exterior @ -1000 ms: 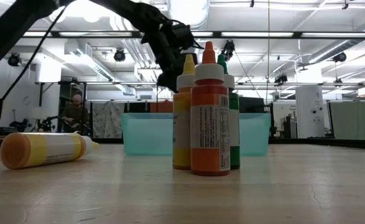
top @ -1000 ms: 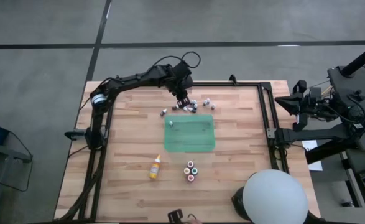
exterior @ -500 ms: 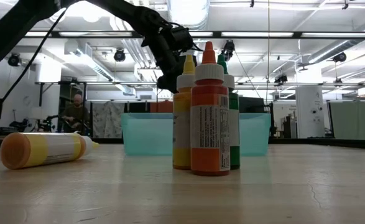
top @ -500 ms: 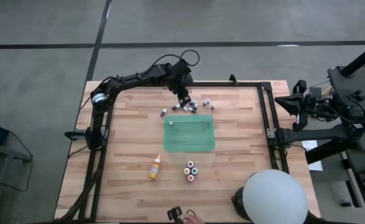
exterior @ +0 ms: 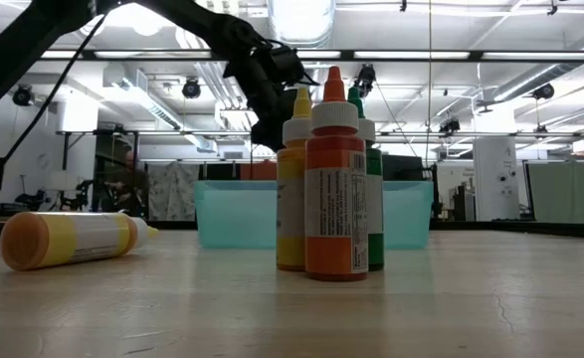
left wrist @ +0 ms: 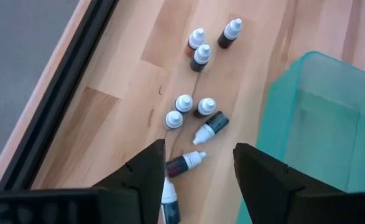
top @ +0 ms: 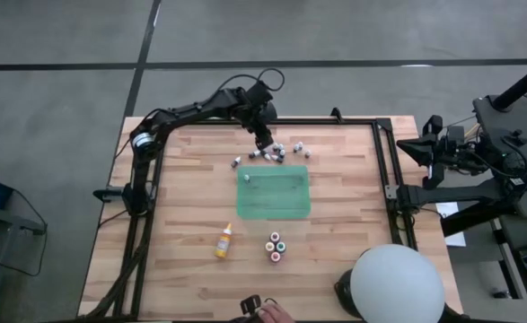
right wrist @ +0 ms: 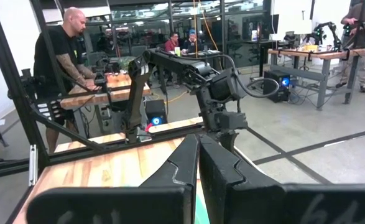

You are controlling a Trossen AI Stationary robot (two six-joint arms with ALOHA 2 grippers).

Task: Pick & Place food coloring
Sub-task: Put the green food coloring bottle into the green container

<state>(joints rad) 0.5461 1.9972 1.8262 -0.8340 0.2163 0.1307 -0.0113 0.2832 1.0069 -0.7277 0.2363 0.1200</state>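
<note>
Several tiny pale-capped food coloring bottles (left wrist: 194,115) stand or lie on the wood near the table's far edge. My left gripper (left wrist: 198,168) hangs open above them. One lying bottle (left wrist: 185,163) shows in the gap below its fingers. The gripper is beside the far left corner of the teal-green tray (top: 274,193). One white-capped bottle (top: 247,178) sits in the tray. Four colour-topped bottles (top: 276,245) stand upright near the front. A yellow-orange dropper bottle (top: 223,240) lies on its side. My right gripper (right wrist: 198,168) waits shut, off the table's right edge.
A black frame rail (top: 335,122) runs along the far edge behind the bottles. A white dome (top: 396,283) sits at the near right corner. A person's hand (top: 265,311) shows at the near edge. People stand in the room beyond (right wrist: 61,56).
My left gripper has barely moved and is still above the small bottles. The bottles and the tray have stayed in place. A hand has come further in at the near edge.
</note>
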